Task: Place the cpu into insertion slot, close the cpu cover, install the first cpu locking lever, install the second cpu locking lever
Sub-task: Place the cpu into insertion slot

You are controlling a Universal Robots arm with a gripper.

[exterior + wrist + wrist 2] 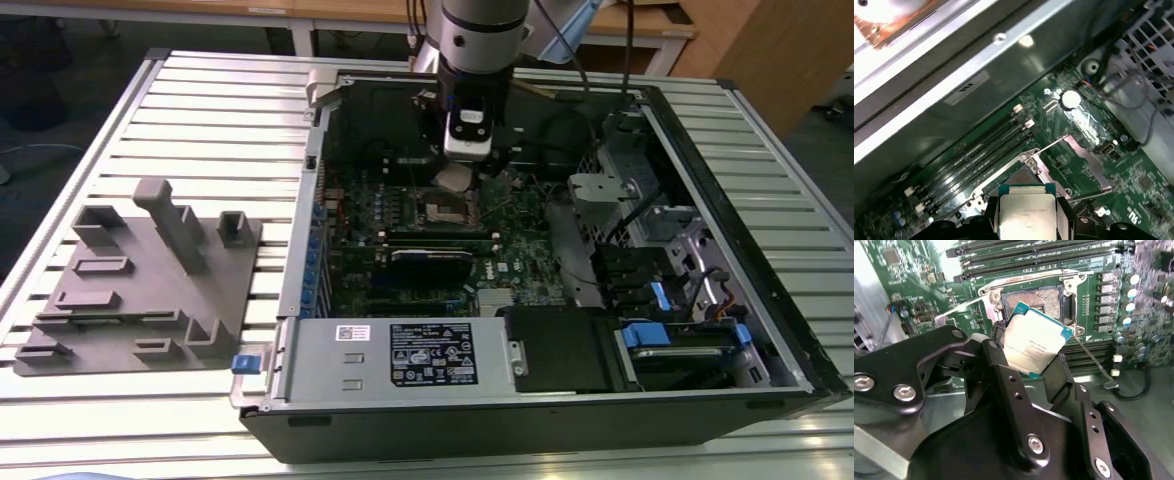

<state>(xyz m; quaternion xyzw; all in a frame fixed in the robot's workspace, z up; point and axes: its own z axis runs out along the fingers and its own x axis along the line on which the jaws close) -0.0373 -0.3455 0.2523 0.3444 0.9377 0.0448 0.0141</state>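
My gripper (457, 178) hangs inside the open computer case, shut on the cpu (1034, 340), a flat silver square with a teal rim. One black finger (1004, 367) presses each side of the chip, which hangs tilted. Directly below it lies the insertion slot (1040, 297), a black square socket with a metal rim on the green motherboard (521, 265). In the first wrist view the cpu (1026, 215) sits just short of the slot (1021, 177). The cpu cover (1081, 152) stands swung open beside the slot. Two thin wire levers (1094, 365) stick out, unlatched.
Long black memory slots (974, 160) run along one side of the socket. A steel case wall (318, 150), a drive cage with blue tabs (667, 330) and a labelled power supply (400, 355) ring the board. A grey fixture block (140, 285) rests on the slatted table at the exterior view's left.
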